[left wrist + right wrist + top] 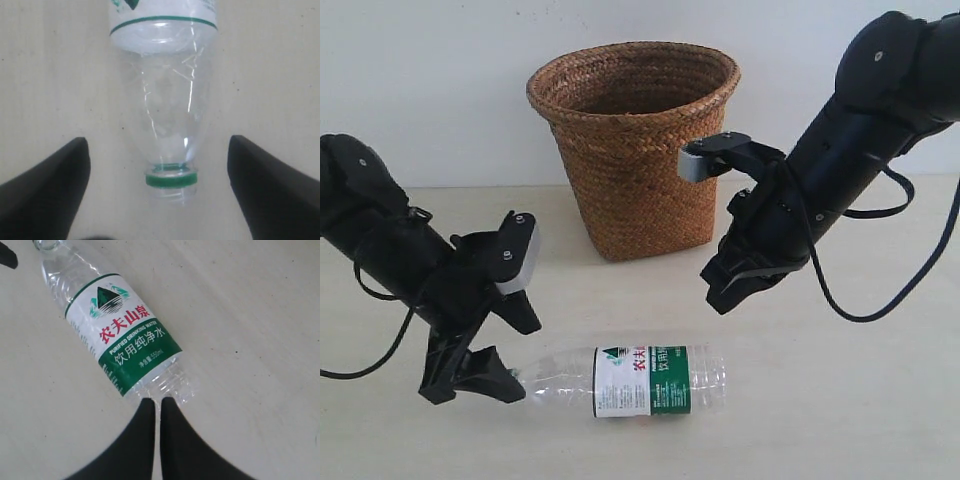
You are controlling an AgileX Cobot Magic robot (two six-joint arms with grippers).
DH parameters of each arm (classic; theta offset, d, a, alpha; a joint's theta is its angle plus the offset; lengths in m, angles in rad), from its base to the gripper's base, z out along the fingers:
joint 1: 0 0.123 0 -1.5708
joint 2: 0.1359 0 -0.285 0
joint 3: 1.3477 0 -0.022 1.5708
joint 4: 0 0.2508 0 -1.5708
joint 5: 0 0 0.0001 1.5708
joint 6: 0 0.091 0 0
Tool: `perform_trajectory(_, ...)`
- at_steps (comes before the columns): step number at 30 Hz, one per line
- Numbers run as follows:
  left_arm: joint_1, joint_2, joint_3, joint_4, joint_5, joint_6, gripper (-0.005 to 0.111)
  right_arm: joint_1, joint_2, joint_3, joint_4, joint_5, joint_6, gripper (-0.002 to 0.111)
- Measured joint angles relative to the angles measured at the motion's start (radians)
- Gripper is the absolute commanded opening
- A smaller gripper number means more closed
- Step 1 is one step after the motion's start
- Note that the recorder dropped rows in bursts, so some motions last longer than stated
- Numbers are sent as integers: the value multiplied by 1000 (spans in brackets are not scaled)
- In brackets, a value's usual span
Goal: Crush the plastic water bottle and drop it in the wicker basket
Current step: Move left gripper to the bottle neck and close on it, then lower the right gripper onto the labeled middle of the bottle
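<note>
The plastic water bottle (640, 380) lies on its side on the table, with its neck pointing left and its white-and-green label facing up. The body looks round. A green ring circles the neck and no cap shows on the mouth. My left gripper (523, 358) is open, with one finger on either side of the neck (171, 179), touching nothing. My right gripper (720, 290) hangs shut and empty just above the bottle's base end (172, 382). The wicker basket (630, 170) stands upright behind the bottle, at the back centre.
The table is pale wood (840, 400), with a white wall behind it. The right arm's cables (880, 300) loop down beside the arm. The basket's woven side is behind the right wrist camera housing (705, 158).
</note>
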Motion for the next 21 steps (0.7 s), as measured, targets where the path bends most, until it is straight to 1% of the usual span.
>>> perform_trajectory(5, -31, 18, 0, 30, -47, -10, 72, 6, 0, 0, 2, 0, 12, 0)
perform_trajectory(16, -33, 84, 0, 49, -85, -12, 71, 47, 33, 0, 16, -15, 12, 0)
perform_trajectory(21, -33, 113, 0, 39, -91, -12, 66, 49, 62, 0, 31, -21, 12, 0)
